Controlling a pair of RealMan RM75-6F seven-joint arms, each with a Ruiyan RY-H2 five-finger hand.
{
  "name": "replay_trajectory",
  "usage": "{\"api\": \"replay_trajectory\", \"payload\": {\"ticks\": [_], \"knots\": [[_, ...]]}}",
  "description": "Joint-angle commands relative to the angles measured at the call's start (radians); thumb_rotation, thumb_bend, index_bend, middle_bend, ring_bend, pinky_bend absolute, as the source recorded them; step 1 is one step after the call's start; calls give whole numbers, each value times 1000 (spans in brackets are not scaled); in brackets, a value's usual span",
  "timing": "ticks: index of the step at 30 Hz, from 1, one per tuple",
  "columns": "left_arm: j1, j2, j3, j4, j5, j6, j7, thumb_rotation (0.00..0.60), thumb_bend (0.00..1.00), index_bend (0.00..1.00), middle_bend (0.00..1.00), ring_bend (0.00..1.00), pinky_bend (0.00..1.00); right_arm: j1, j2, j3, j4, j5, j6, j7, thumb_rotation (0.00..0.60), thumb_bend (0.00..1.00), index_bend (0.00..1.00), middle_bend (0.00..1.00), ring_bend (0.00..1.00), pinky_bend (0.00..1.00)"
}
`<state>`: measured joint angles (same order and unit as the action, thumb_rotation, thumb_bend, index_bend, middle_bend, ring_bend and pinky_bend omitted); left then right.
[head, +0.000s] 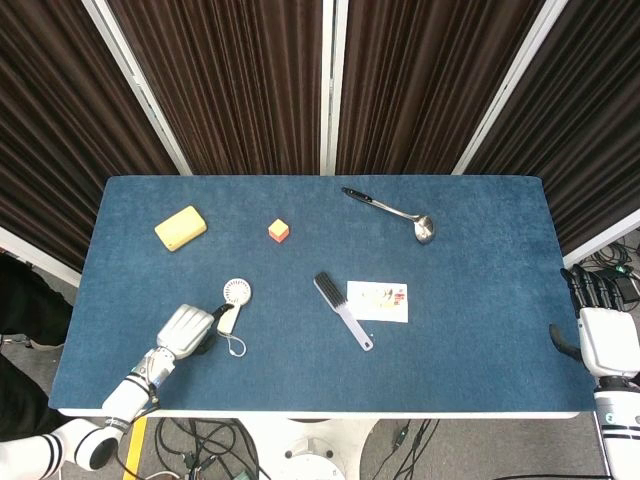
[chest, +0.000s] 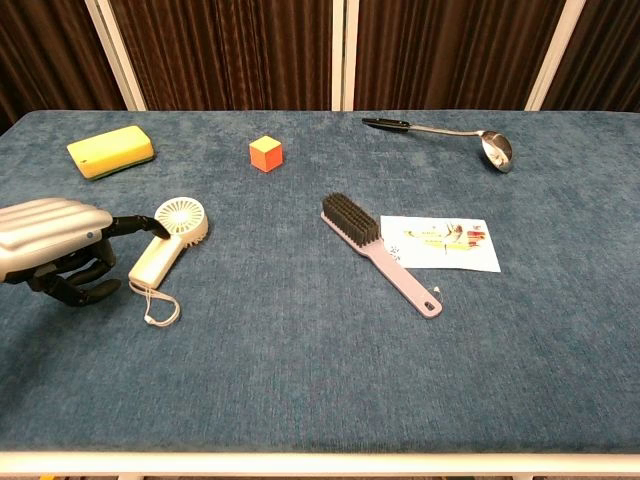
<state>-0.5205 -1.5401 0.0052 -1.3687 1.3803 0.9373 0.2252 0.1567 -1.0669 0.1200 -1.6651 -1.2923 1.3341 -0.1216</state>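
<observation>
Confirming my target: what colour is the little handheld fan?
Cream-white fan, clearest in the chest view.
</observation>
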Motion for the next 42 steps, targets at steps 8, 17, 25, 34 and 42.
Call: {"api": "replay_trajectory", "payload": {"ticks": [8,17,25,34,42], "knots": [[0,13,-9,-9,-3,21,-14,600,467,258,835,840,866,-2,1,0,-1,-3,6,2,600,272,0,0,0,0],[25,73,-30,-80,29,121,-61,600,467,254,835,840,864,-6,1,0,3,-7,13,11,600,270,0,0,0,0],[125,97,-36,-64,67,320,-143,600,467,250,833,840,864,-10,-5,-6,25,-6,4,38,600,272,0,0,0,0],[222,133,-47,35,44,446,-198,600,383,229,459,384,613,-12,-11,-2,27,-19,17,58,600,270,0,0,0,0],[287,170,-35,26,33,493,-215,600,199,217,227,139,354,-15,-23,-13,31,-39,24,44,600,271,0,0,0,0]]}}
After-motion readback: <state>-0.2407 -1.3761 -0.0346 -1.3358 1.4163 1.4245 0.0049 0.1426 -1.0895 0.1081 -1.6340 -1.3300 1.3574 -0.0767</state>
